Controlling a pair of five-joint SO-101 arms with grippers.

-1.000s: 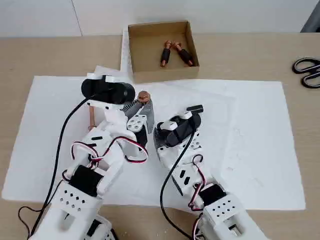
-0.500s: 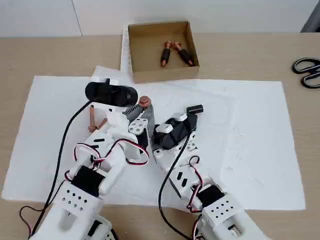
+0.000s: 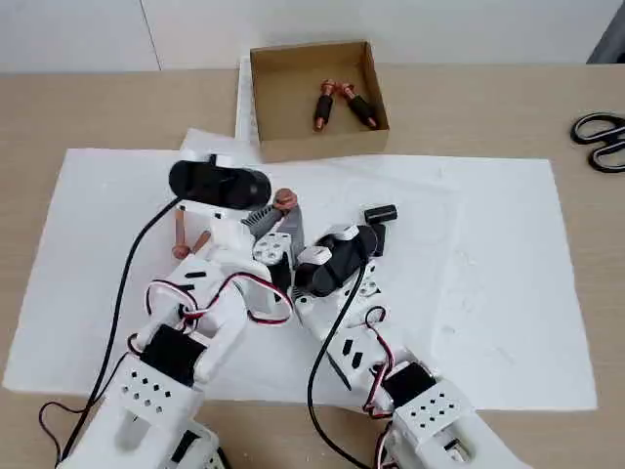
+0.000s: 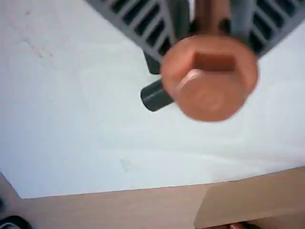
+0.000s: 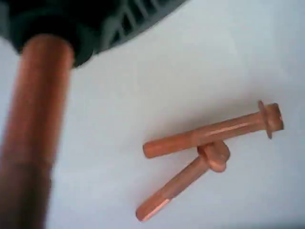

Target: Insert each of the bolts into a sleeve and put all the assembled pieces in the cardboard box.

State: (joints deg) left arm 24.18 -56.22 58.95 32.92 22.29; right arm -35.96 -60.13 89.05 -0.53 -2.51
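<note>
Copper-coloured metal bolt (image 4: 209, 76): left gripper (image 3: 278, 220) is clamping it just under the head, above the white paper sheet (image 3: 488, 274), near the brown cardboard box (image 3: 312, 147).
Change: both arms are easing together and the bolt is dipping lower, so insertion is probably starting.
Right wrist view: right gripper (image 5: 71, 24) is squeezing what looks like a black cylindrical sleeve (image 5: 43, 24) at the shaft. The high view is hiding that.

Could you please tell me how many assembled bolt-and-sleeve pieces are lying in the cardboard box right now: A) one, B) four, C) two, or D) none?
C: the high view shows one assembled piece and a second piece lying inside the cardboard box.
</note>
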